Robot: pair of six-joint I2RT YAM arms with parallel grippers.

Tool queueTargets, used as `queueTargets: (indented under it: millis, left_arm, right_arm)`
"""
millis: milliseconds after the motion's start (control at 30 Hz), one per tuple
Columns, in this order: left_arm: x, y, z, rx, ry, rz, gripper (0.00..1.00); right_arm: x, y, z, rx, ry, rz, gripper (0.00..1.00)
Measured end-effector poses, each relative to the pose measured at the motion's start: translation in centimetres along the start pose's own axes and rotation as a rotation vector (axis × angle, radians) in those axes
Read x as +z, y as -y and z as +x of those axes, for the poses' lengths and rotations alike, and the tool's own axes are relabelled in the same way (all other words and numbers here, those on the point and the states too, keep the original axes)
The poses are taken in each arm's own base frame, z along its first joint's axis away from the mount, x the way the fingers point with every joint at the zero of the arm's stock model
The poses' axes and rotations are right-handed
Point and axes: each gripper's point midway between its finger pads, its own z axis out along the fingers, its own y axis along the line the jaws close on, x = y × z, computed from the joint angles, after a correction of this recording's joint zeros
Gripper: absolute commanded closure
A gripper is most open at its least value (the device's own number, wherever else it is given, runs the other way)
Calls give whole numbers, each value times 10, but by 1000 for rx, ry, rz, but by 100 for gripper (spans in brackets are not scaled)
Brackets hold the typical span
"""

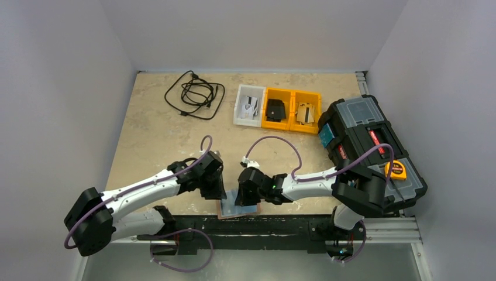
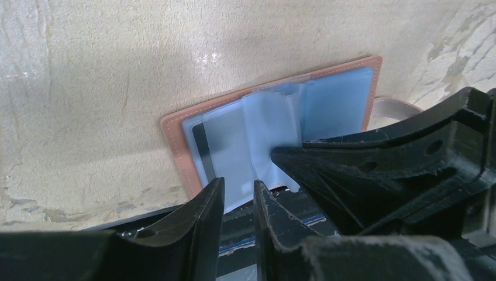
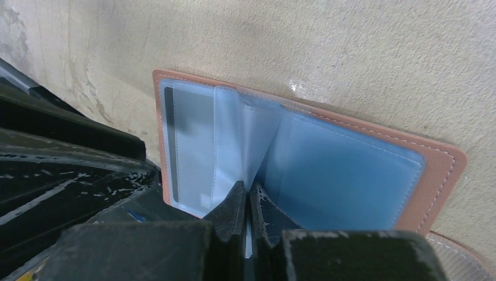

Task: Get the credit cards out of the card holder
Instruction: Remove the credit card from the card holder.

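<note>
Nearest, the left gripper (image 2: 238, 186) is hovering just above a clear pocket's edge with a narrow gap, while the right gripper (image 3: 247, 190) is pinching the middle sleeve (image 3: 251, 129) tight. The card holder (image 3: 440, 170) is lying open between them at the near edge of the table (image 1: 152, 134), the credit cards (image 3: 345, 170) sitting inside its pockets. Yellow trays (image 1: 291, 110) are sitting far behind.
</note>
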Motion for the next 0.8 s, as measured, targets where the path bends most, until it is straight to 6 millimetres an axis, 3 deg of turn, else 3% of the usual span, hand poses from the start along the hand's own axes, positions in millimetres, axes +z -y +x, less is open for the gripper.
queueTargets:
  millis: [367,800]
  left_arm:
    - [18,-11,12,-3,-40,-35,71]
    - [29,0,14,5,-60,-5,72]
  right_arm:
    - [1,0,0,22,-8,-34,100]
    - [2,-2,0,26,-6,-50,100]
